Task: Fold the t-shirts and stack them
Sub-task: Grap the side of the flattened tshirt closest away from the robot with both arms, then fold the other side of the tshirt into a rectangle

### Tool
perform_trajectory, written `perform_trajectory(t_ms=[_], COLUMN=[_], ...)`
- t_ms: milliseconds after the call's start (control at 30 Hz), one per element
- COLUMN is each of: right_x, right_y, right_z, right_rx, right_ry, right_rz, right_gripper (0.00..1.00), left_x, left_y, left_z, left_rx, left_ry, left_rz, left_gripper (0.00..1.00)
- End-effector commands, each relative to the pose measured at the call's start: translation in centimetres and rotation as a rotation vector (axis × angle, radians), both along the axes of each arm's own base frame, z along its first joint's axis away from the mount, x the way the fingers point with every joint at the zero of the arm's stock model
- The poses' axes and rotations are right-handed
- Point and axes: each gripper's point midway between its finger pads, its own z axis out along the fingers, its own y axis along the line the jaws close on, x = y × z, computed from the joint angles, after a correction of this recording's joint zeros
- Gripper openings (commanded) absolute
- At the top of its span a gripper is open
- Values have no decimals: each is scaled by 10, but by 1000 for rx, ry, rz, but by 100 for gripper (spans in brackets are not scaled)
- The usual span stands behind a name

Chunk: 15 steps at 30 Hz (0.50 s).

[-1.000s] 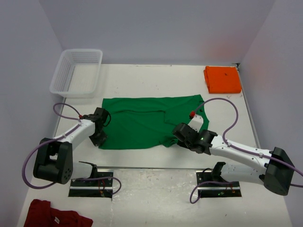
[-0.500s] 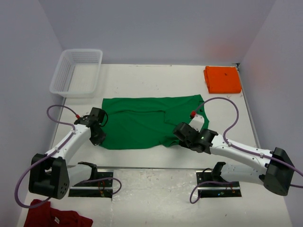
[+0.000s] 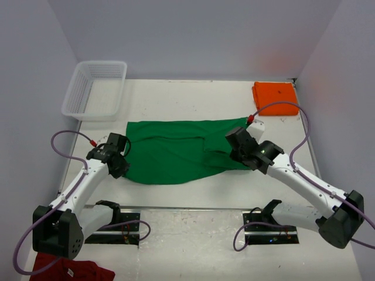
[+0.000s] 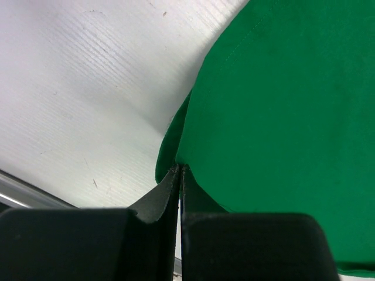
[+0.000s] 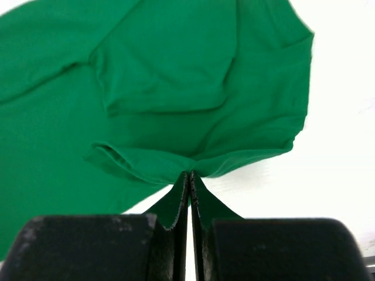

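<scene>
Top external view: the green shirt [image 3: 176, 153] lies spread across the middle of the table [image 3: 187, 99], wider than it is deep. The left gripper [image 3: 119, 165] is at the shirt's near left corner. The right gripper [image 3: 236, 144] is at its right side, where the cloth bunches into folds. The orange shirt [image 3: 275, 98] lies folded into a flat rectangle at the far right corner of the table, well apart from the green one. A white basket [image 3: 94, 115] stands at the far left corner, and a dark red garment [image 3: 64, 270] lies at the near left, beside the left arm's base.

In the left wrist view, the left gripper [image 4: 179, 170] has its fingers pressed together on the edge of the green shirt [image 4: 281, 117], and the cloth there casts a shadow on the table below it.

In the right wrist view, the right gripper [image 5: 190, 174] is likewise clamped tight on a gathered bit of the green shirt [image 5: 176, 70]. The cloth fans out from the pinch, with a rolled fold just beyond the fingertips.
</scene>
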Motion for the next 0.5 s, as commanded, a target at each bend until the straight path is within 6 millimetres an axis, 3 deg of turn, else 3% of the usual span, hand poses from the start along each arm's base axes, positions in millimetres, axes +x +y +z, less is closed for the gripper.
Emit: perform_trajectory(t_ms=[0,233,467], right_x=[11,25,34], right_y=[-7,-41,-60], right_z=[13,19,25], right_rx=[-61,-98,-124], right_ry=[2,-3,-10], right_rz=[32,-54,-91], right_gripper=[0,0,0], left_x=[22,45,70], left_y=[1,10,9], left_z=[18,42,53], left_rx=[4,49,63], left_ry=[-84,-172,-215], left_rz=[19,40,21], left_gripper=[0,0,0])
